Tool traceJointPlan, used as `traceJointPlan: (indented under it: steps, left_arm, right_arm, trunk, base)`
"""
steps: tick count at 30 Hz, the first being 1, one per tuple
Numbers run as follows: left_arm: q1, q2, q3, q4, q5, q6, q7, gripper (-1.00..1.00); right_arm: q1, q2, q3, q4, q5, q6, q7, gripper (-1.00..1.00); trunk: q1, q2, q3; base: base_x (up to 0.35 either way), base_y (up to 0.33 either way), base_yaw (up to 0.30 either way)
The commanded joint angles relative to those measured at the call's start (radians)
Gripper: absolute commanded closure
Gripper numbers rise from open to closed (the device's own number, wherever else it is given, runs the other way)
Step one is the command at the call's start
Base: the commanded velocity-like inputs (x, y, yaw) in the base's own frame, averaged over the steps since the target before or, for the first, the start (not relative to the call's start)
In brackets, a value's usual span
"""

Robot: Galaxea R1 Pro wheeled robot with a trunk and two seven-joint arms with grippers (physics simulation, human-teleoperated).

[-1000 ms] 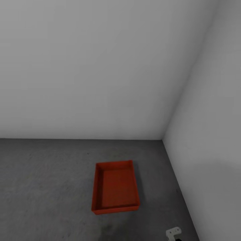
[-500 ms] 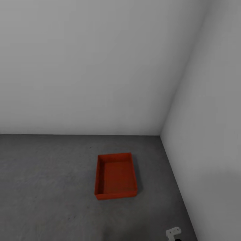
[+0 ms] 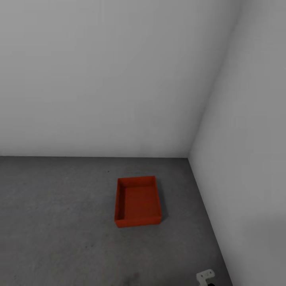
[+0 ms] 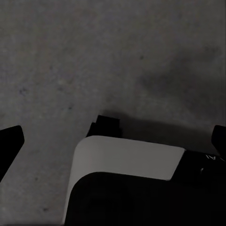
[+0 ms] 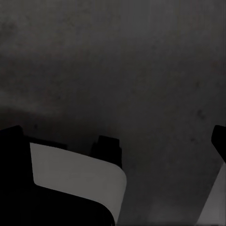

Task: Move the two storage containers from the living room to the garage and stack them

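One red-orange storage container (image 3: 138,201) sits open-top and empty on the dark grey concrete floor (image 3: 59,222) of the garage, close to the corner of two white-grey walls. It stands alone, with nothing stacked in it. My left gripper (image 4: 113,141) hangs over bare concrete, its black fingertips (image 4: 9,146) spread to the picture's edges, open and empty. My right gripper (image 5: 114,139) is also open over the concrete, fingertips (image 5: 219,141) wide apart and holding nothing.
The back wall (image 3: 99,79) and the right wall (image 3: 250,159) meet just behind and right of the container. A white piece of my right arm (image 3: 205,276) shows at the head view's lower edge. A white and black part of my own body (image 4: 127,179) lies below the left gripper.
The whole head view has shifted: the container now looks smaller and higher in the picture, so the camera has drawn back from it. The container itself has not moved.
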Motion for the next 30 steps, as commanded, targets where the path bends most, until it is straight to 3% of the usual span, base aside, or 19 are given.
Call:
traceJointPlan:
  steps: [1, 30]
  left_arm:
    - [-0.001, -0.001, 0.001, 0.001, 0.004, -0.003, 0.001, -1.0]
    - [-0.001, -0.003, 0.001, 0.001, 0.005, -0.001, 0.001, -1.0]
  right_arm:
    - [-0.002, 0.0, 0.007, 0.004, 0.002, -0.007, 0.001, -1.0]
    - [-0.002, 0.0, 0.007, 0.004, 0.002, -0.006, 0.003, -1.0]
  trunk:
    - [-0.004, 0.007, 0.003]
    - [-0.115, 0.21, 0.101]
  base:
    - [-0.018, 0.0, 0.0]
    - [-0.001, 0.0, 0.0]
